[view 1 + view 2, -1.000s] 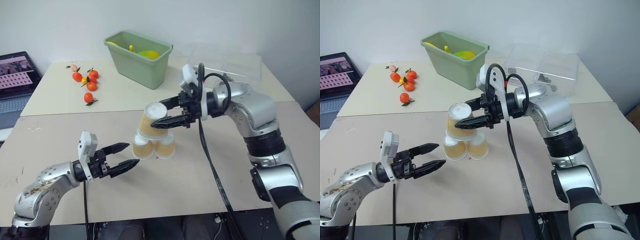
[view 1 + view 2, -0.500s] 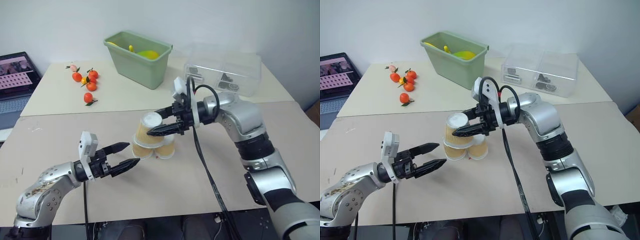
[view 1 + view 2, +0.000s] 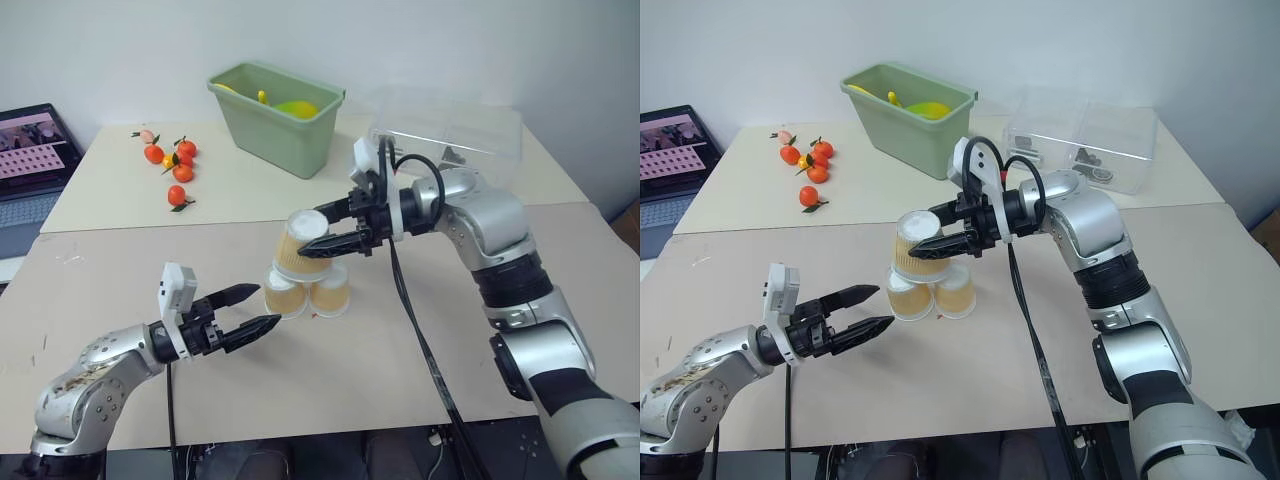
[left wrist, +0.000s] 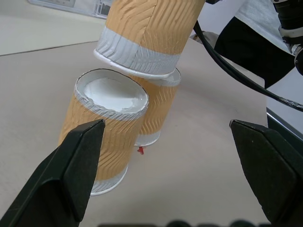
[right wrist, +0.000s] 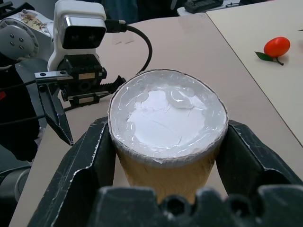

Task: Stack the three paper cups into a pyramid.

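Beige table point(image 3: 120, 400), second table point(image 3: 110, 190) behind it, white wall at 12 o'clock. Two base cups point(image 3: 305, 293) upside down at centre; top cup point(image 3: 303, 243) sits tilted on them, right gripper point(image 3: 322, 224) fingers bracketing it, grip uncertain. Left gripper point(image 3: 262, 310) wide open, empty, at 8 o'clock of the cups. Green bin point(image 3: 275, 116), tangerines point(image 3: 172, 165), laptop point(image 3: 30, 165) behind.

The left claw point(image 3: 257, 309) is held level with fingers spread wide; the right claw point(image 3: 331, 228) is pointed leftward, fingers flanking a cup.
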### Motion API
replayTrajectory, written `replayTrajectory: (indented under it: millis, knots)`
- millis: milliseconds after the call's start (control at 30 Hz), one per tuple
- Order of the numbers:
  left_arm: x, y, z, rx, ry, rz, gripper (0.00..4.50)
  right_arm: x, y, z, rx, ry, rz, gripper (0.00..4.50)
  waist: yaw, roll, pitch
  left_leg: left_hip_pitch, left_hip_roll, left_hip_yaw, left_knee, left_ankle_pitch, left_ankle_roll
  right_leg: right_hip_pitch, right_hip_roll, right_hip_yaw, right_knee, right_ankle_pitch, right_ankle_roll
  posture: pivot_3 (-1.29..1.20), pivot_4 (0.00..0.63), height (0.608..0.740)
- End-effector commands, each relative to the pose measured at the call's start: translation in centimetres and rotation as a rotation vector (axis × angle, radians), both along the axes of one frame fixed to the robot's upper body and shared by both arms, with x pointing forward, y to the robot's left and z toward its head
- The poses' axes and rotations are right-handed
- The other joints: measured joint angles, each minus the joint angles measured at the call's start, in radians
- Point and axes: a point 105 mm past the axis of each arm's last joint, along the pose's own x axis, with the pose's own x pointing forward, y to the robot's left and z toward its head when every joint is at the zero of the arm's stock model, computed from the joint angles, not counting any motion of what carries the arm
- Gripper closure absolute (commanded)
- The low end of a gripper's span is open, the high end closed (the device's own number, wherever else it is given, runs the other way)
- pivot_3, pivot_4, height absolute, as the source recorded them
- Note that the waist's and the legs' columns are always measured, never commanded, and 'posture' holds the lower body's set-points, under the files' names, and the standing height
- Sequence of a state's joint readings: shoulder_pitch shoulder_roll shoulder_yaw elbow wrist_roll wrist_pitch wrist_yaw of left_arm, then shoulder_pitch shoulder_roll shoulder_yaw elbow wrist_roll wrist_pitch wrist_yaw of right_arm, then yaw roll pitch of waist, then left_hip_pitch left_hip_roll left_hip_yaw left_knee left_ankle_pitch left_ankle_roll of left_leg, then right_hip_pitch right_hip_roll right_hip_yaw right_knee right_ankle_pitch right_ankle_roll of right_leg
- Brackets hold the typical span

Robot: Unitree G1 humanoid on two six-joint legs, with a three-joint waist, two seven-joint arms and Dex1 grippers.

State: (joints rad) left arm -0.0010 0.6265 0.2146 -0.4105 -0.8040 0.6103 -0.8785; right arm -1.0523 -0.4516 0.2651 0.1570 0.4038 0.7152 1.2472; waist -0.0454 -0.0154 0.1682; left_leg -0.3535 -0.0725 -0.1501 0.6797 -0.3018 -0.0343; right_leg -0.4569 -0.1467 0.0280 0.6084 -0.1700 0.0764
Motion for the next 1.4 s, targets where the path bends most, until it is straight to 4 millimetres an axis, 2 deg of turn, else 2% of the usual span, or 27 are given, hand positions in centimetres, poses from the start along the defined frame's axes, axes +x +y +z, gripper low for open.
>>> replayTrajectory:
  millis: [33,67,633,767,900,967,1100,1233,1300,1400]
  knots:
    - [-0.2,-0.4,0.9,-0.007,-0.049,-0.020,0.00,-0.3,0.1,1.0,0.020,-0.057,0.017,0.19,0.000,0.000,0.000,0.000,0.000,0.000,0.000,0.000,0.000,0.000,0.000,0.000,0.000,0.000,0.000,0.00,0.150,0.738]
    - [-0.2,-0.4,1.0,-0.006,-0.049,-0.019,0.00,-0.2,0.1,1.0,0.018,-0.057,0.008,0.02,0.000,0.000,0.000,0.000,0.000,0.000,0.000,0.000,0.000,0.000,0.000,0.000,0.000,0.000,0.000,0.00,0.150,0.738]
    - [0.2,-0.5,1.0,-0.024,-0.044,-0.024,0.00,0.0,-1.6,3.4,0.070,-0.070,-0.004,0.02,0.000,0.000,0.000,0.000,0.000,0.000,0.000,0.000,0.000,0.000,0.000,0.000,0.000,0.000,0.000,0.00,0.150,0.738]
    - [0.3,0.3,1.5,-0.064,-0.043,0.024,0.00,0.3,-3.7,4.6,0.097,-0.089,-0.063,0.02,0.002,0.000,0.000,0.000,0.000,0.000,0.000,0.000,0.000,0.000,0.000,0.000,0.000,0.000,0.000,0.00,0.150,0.738]
    - [-0.9,3.0,2.3,-0.120,-0.006,0.117,0.00,0.0,-7.9,5.2,0.129,-0.077,-0.163,0.02,0.003,0.000,0.000,0.000,0.000,0.000,0.000,-0.001,0.001,0.000,0.000,0.000,0.000,0.000,0.000,0.00,0.150,0.738]
    - [-1.5,3.9,2.4,-0.128,0.008,0.149,0.00,-0.2,-9.3,5.2,0.136,-0.076,-0.205,0.02,0.003,0.000,0.000,-0.001,0.000,0.000,0.000,-0.001,0.001,0.000,0.000,0.000,-0.001,0.000,0.000,0.00,0.150,0.738]
    - [-1.6,7.0,2.7,-0.174,0.018,0.286,0.00,0.4,-13.0,4.8,0.146,-0.105,-0.356,0.02,0.003,0.000,0.000,0.001,0.001,0.002,0.000,-0.004,0.007,0.000,0.000,0.001,-0.001,0.000,0.000,0.00,0.150,0.738]
    - [0.1,9.9,2.2,-0.095,-0.042,0.542,0.00,2.3,-17.3,4.9,0.239,-0.173,-0.598,0.02,0.006,0.000,0.000,0.002,0.001,0.006,0.001,-0.003,0.006,0.000,0.000,0.003,-0.001,0.000,0.000,0.00,0.150,0.738]
    - [0.8,10.6,1.8,-0.067,-0.064,0.629,0.00,3.3,-19.4,4.3,0.282,-0.218,-0.731,0.02,0.011,-0.001,-0.001,0.004,0.000,0.007,0.001,-0.003,0.006,0.002,0.000,0.003,-0.001,0.000,-0.001,0.00,0.150,0.738]
    - [1.3,11.3,1.9,-0.091,-0.106,0.728,0.00,3.8,-21.3,3.6,0.367,-0.222,-0.861,0.02,0.017,-0.003,-0.002,0.005,0.000,0.009,0.001,-0.003,0.006,0.002,0.000,0.005,-0.001,0.000,-0.001,0.00,0.150,0.738]
